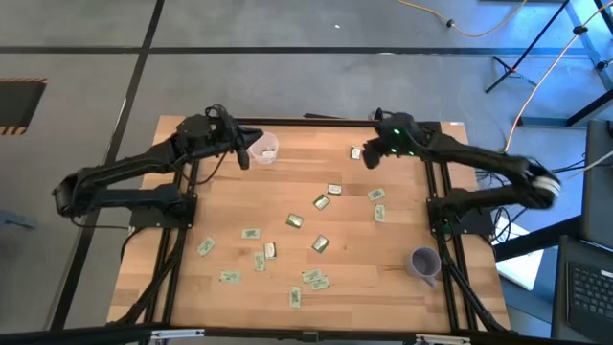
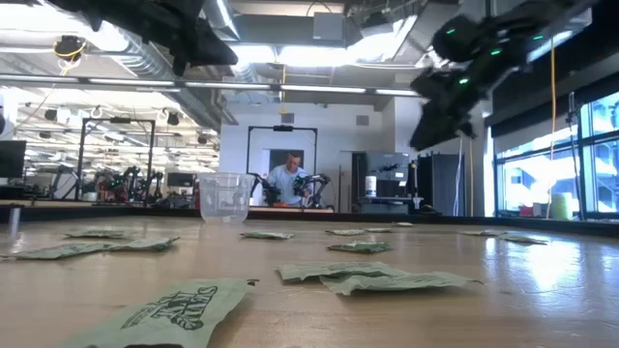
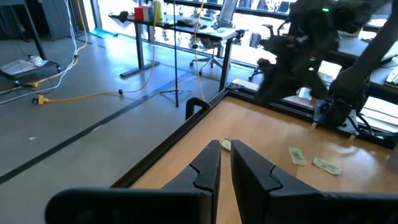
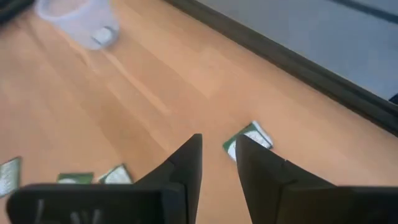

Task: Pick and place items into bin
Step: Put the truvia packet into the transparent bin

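Observation:
The bin point(image 1: 265, 149) is a clear cup standing on its base near the table's far edge, with something pale inside it point(image 4: 102, 35). My left gripper point(image 1: 241, 153) hangs in the air just left of the bin. Its fingers point(image 3: 225, 149) are a narrow slit apart and hold nothing. My right gripper point(image 1: 368, 158) is open point(image 4: 219, 146) above the table at the far right. A green-and-white packet point(image 4: 249, 138) lies flat on the wood just beyond its fingertips point(image 1: 355, 152). Several more packets point(image 1: 295, 220) lie flat across the middle and near part of the table.
A purple cup point(image 1: 424, 263) stands near the table's right edge. Both arms' bases and frame rails run along the table's left and right sides. A dark bracket point(image 3: 198, 106) sits on the far edge. In the room behind, a person point(image 2: 287, 179) is sitting.

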`<state>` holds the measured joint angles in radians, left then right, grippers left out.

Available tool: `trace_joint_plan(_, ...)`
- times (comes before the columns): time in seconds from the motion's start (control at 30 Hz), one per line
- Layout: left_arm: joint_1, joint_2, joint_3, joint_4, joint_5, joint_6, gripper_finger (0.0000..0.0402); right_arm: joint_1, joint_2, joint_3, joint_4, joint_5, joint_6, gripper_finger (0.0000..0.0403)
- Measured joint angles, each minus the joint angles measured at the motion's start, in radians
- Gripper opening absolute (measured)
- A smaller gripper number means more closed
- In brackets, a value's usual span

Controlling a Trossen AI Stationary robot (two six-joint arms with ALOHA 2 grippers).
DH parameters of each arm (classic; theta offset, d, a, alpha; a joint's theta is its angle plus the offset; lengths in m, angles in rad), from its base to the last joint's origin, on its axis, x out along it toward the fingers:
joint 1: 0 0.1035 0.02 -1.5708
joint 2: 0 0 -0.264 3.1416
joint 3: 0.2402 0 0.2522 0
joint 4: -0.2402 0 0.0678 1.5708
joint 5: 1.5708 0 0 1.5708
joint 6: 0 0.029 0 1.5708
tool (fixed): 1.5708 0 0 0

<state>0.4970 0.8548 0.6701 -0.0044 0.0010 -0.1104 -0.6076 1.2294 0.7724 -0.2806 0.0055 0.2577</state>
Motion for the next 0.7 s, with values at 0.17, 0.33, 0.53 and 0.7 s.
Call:
trace_joint_plan(0.17, -0.012, 0.011, 0.0, -0.001, 0.0, 0.0, 0.0033, -0.027, 0.217, 0.158, -0.099, 0.0, 0.025, 0.0102)
trace_joint_plan(0.33, -0.013, 0.012, 0.0, -0.001, 0.0, 0.0, 0.0031, -0.046, 0.39, 0.276, -0.238, 0.001, 0.026, 0.0102)
trace_joint_plan(0.53, -0.013, 0.012, 0.0, -0.001, 0.0, -0.008, 0.0033, -0.044, 0.537, 0.342, -0.25, 0.0, -0.019, 0.0102)
trace_joint_plan(0.7, -0.013, 0.012, 0.0, -0.001, 0.0, -0.008, 0.0032, -0.045, 0.61, 0.382, -0.246, 0.037, -0.035, 0.0102)
